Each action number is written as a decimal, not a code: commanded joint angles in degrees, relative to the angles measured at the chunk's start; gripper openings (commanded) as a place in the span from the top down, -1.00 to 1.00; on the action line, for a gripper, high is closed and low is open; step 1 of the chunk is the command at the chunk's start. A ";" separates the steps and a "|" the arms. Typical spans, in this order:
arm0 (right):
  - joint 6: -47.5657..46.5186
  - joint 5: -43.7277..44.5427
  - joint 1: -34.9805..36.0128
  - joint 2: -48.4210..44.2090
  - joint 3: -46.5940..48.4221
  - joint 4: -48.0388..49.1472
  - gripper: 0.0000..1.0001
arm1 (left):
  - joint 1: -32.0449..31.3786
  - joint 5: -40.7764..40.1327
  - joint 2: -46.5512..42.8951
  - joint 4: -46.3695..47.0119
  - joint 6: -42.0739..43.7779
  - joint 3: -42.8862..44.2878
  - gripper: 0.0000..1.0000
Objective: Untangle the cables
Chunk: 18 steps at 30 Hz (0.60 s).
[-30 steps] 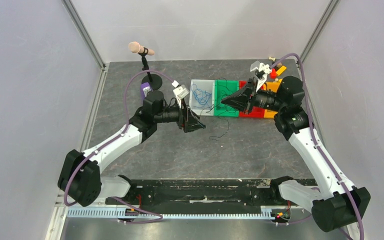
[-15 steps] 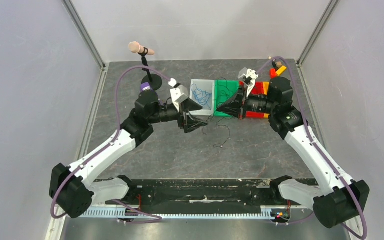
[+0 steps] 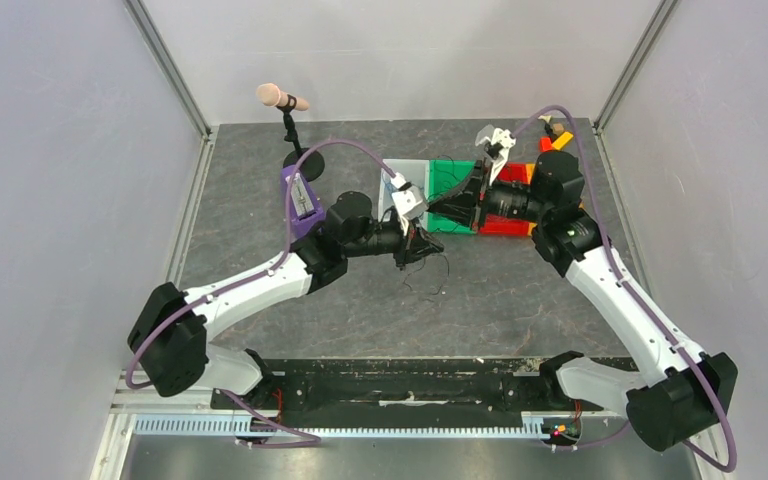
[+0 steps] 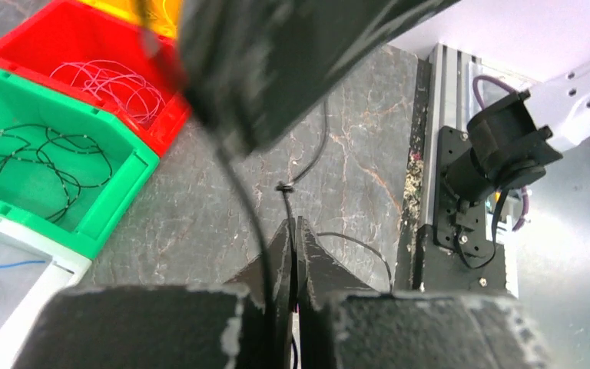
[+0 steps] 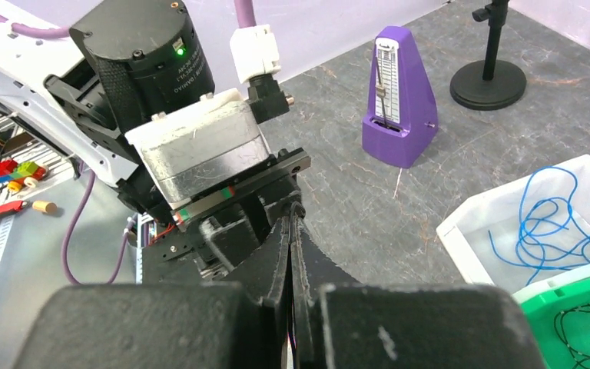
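Note:
A thin black cable point(image 4: 285, 192) runs between my two grippers above the table's middle. My left gripper point(image 4: 293, 224) is shut on it, and the strand leaves the tips past a small knot. My right gripper point(image 5: 295, 214) is also shut on the black cable point(image 5: 296, 206), which shows as a tiny loop at its tips. In the top view the left gripper point(image 3: 434, 253) sits just below the right gripper point(image 3: 432, 212), and slack cable point(image 3: 434, 284) trails onto the table. More cables lie sorted in bins: blue point(image 5: 541, 223), black point(image 4: 38, 161), pink point(image 4: 111, 81).
A row of bins stands at the back: white point(image 3: 388, 190), green point(image 3: 457, 222), red point(image 3: 505, 228) and yellow point(image 4: 165, 23). A purple metronome point(image 3: 300, 200) and a microphone stand point(image 3: 287, 120) sit at the back left. The table's metal front rail point(image 4: 422, 184) is close by.
My left arm has swung right, close under the right gripper, and its jaws have gone from open to shut on the black cable. The right gripper has shifted slightly left.

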 commanded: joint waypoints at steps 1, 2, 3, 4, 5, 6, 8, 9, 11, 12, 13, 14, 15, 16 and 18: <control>2.46 0.53 -2.87 -1.32 2.45 2.50 1.00 | 1.53 -1.91 -2.69 4.90 -2.12 -1.56 0.96; 2.71 -0.35 -5.21 -1.49 2.21 1.94 1.00 | 2.54 -0.58 -3.76 4.29 -3.00 -1.60 0.95; 2.99 -1.55 -7.96 -1.44 1.99 1.67 1.00 | 3.50 0.28 -4.61 3.75 -3.78 -1.66 0.96; 3.05 -3.18 -10.18 -1.41 1.68 1.26 1.00 | 4.64 1.55 -5.33 3.49 -4.94 -1.68 0.95; 2.16 -4.51 -12.13 -1.43 1.45 0.31 1.00 | 5.74 2.52 -6.11 3.27 -5.65 -1.61 0.96; -0.22 -4.73 -13.08 -1.61 1.43 -3.02 1.00 | 6.71 3.45 -6.67 2.98 -6.47 -1.27 0.95; -8.53 -4.03 -13.32 -2.39 0.68 -10.14 1.00 | 8.48 5.90 -7.17 2.91 -8.13 -0.20 0.95; -9.88 -4.00 -13.32 -2.89 -1.06 -11.78 1.00 | 9.21 7.19 -7.20 3.35 -9.19 0.70 0.95; -10.95 -5.36 -12.98 -4.02 -4.82 -12.85 1.00 | 9.70 9.66 -6.70 5.01 -11.02 2.28 0.95; -10.87 -5.30 -11.96 -4.83 -6.50 -12.48 1.00 | 9.78 10.56 -6.10 6.16 -11.73 3.11 0.96; -10.75 -4.67 -10.75 -5.45 -8.26 -11.73 1.00 | 9.74 11.12 -5.27 7.46 -13.60 3.89 0.96; -10.09 -4.29 -9.11 -6.10 -9.57 -10.72 1.00 | 9.74 11.11 -4.57 9.21 -15.19 4.54 0.95; -9.25 -4.03 -7.43 -6.49 -10.79 -9.68 1.00 | 9.69 10.74 -3.57 10.46 -17.01 5.38 0.96; -8.72 -3.91 -5.63 -6.69 -11.55 -8.96 1.00 | 9.74 10.13 -2.78 11.42 -18.56 6.29 0.95; -8.50 -3.36 -3.09 -6.76 -12.43 -8.36 1.00 | 9.74 8.59 -1.40 12.71 -19.94 7.76 0.95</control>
